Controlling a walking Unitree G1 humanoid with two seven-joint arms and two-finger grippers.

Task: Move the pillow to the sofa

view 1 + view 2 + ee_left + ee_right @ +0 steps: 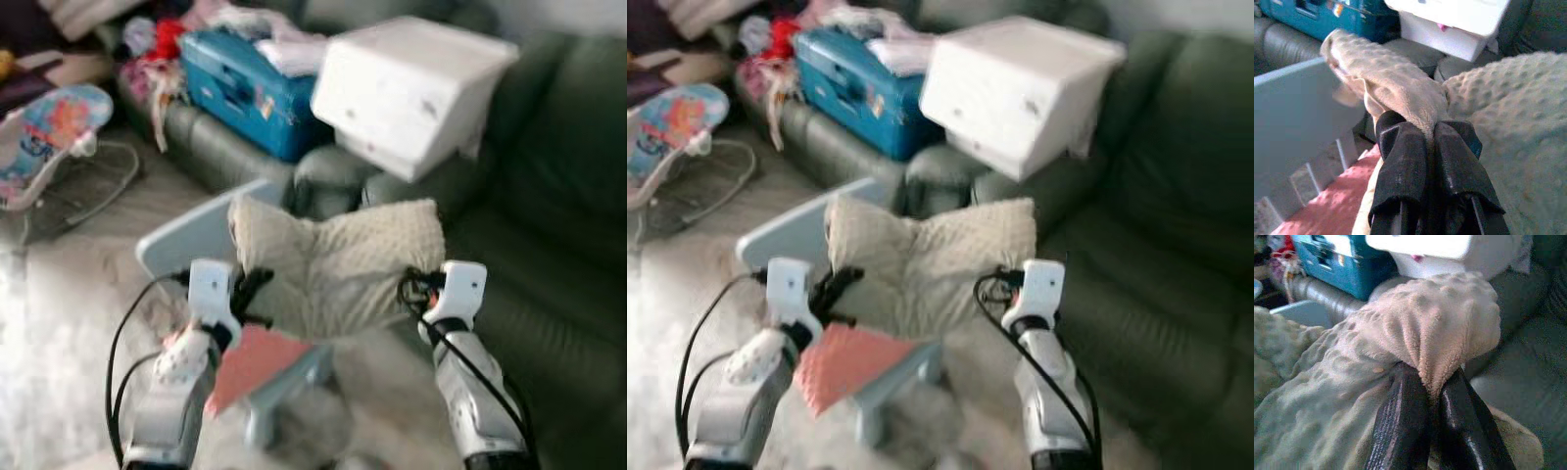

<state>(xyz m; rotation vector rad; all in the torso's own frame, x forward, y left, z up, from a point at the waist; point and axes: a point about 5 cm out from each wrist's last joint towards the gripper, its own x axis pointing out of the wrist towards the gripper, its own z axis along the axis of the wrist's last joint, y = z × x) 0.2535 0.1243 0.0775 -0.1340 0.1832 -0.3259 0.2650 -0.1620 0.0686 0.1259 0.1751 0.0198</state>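
Observation:
A cream, bumpy-textured pillow (338, 259) hangs between my two arms, lifted above a small light-blue chair (196, 235). My left gripper (250, 289) is shut on the pillow's left edge, the fabric (1400, 93) pinched between its black fingers (1400, 171). My right gripper (411, 289) is shut on the pillow's right corner (1449, 328), which bunches over its fingers (1405, 426). The dark green sofa (549, 245) lies ahead and to the right, its seat just beyond the pillow.
A white storage box (407, 88) rests on the sofa arm right behind the pillow. A blue suitcase (250, 83) and piled clothes fill the sofa's left section. A pink cushion (255, 362) lies on the chair seat. A baby bouncer (49, 137) stands at far left on the rug.

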